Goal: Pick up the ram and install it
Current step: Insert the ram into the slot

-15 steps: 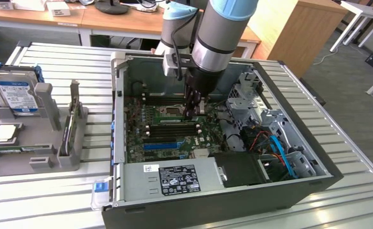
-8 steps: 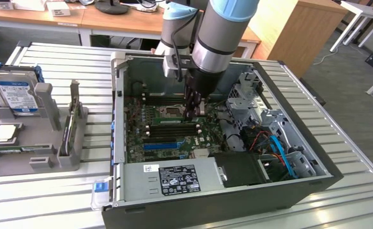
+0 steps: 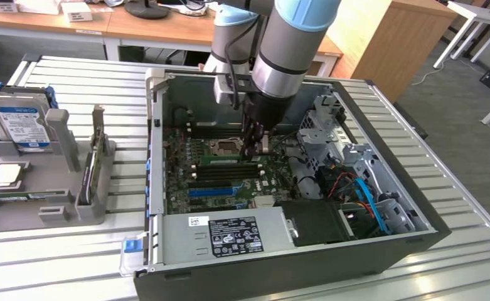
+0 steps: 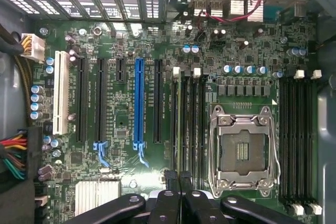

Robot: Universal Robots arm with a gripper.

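The ram (image 4: pixel 180 124) shows edge-on as a thin green strip standing along one of the black memory slots (image 4: pixel 190 124) beside the CPU socket (image 4: pixel 244 150). My gripper (image 4: pixel 177 176) is shut on the ram's top edge, one black fingertip on each side of it. I cannot tell how deep the ram sits in the slot. In the exterior view my gripper (image 3: pixel 251 150) reaches straight down into the open computer case (image 3: pixel 412 241), over the memory slots (image 3: pixel 228 164) in the middle of the motherboard.
A long blue expansion slot (image 4: pixel 138 103) and a white slot (image 4: pixel 61 93) lie beside the memory slots. At the exterior view's left, a grey fixture (image 3: pixel 52 207) holds a hard drive (image 3: pixel 19 125) and an upright card (image 3: pixel 94 163). Cables (image 3: pixel 362 194) and the power supply (image 3: pixel 228 235) crowd the case.
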